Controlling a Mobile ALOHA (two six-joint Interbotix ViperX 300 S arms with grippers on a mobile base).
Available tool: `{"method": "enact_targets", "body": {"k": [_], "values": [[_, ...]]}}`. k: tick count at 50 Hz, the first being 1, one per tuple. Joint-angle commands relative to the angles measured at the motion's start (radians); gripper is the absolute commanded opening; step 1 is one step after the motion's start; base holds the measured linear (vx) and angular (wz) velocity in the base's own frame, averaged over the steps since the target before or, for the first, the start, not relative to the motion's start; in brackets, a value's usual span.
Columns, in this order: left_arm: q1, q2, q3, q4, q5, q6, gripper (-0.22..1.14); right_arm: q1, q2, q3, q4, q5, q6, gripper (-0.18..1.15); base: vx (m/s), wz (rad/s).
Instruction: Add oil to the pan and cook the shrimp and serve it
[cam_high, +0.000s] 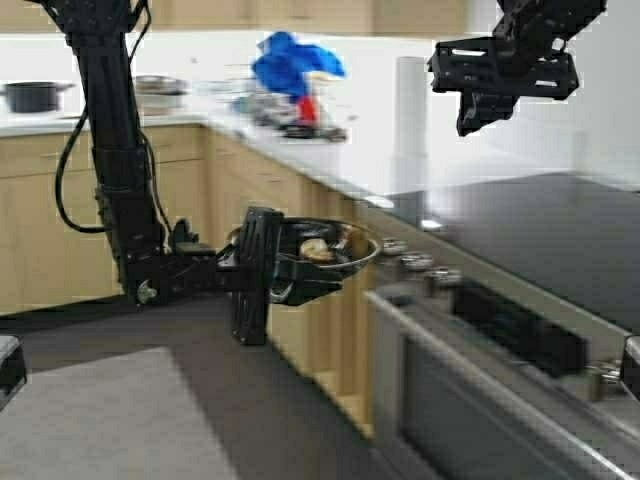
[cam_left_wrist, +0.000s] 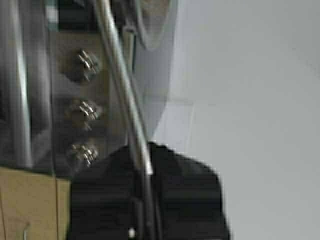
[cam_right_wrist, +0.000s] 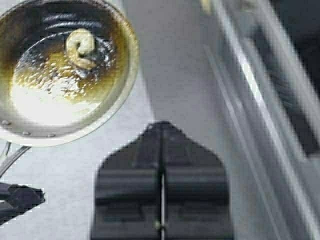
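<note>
Left pincer (cam_high: 300, 285) grips pan (cam_high: 345, 250) holding shrimp (cam_high: 316, 250).

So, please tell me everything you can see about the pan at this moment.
The pan is a small, round, shallow frying pan of shiny steel, its inside browned and wet with glistening oil. One curled pale shrimp lies in it. Rivets show where the thin metal handle joins the rim. The left hand grips that handle and holds the pan about level in the air, in front of the cabinets beside the stove, resting on no surface.
</note>
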Motion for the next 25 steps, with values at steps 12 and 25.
{"method": "enact_targets", "body": {"k": [12,25], "values": [[0.008,-0.086,-0.02,-0.002,-0.023,0.038,0.03,0.002,-0.014,-0.026,0.002,0.002,-0.003,0.06,-0.03,0.51],[0.031,-0.114,-0.009,0.008,-0.023,0.035,0.03,0.002,-0.015,-0.008,0.002,0.002,-0.003,0.06,0.02,0.68]]}}
